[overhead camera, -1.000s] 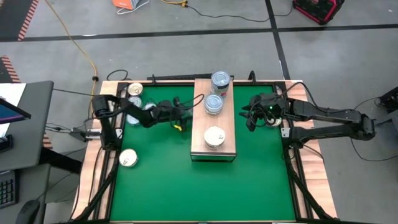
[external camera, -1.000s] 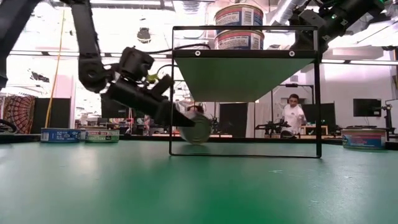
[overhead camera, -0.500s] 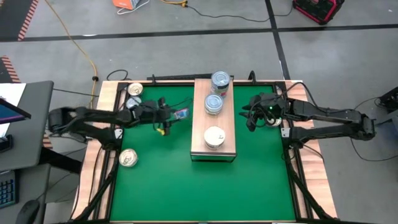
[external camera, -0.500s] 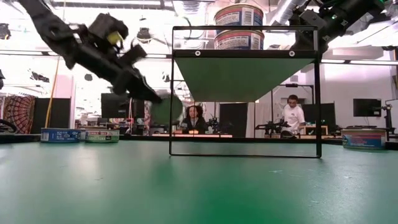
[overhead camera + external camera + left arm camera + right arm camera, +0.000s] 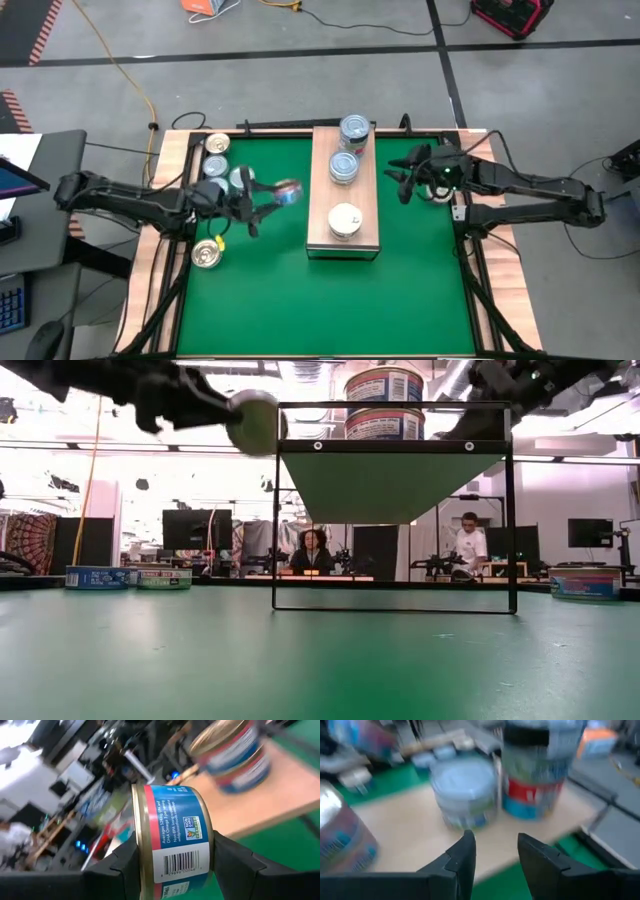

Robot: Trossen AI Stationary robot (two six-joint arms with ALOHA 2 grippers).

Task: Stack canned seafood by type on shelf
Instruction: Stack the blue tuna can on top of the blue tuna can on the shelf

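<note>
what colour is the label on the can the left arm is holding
Mostly blue with a red band and a white barcode panel, on the can in the left gripper. Clearest in the left wrist view.

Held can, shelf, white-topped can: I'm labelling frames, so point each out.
Held can (image 5: pixel 175 832): left wrist view, on its printed side label.
Shelf (image 5: pixel 322 215): high view, bare plank top.
White-topped can (image 5: pixel 345 219): high view, on its lid.

The shelf, a long light-wood block, lies upright in the upper middle of the overhead frame. On it stand three piles of tins: a blue-topped pile at its far end, another blue one at its middle, and a white-topped pile near its lower end. Just left of it, a blue-and-red tin is held on edge in the left pincer. Loose tins lie at the left edge.
</note>
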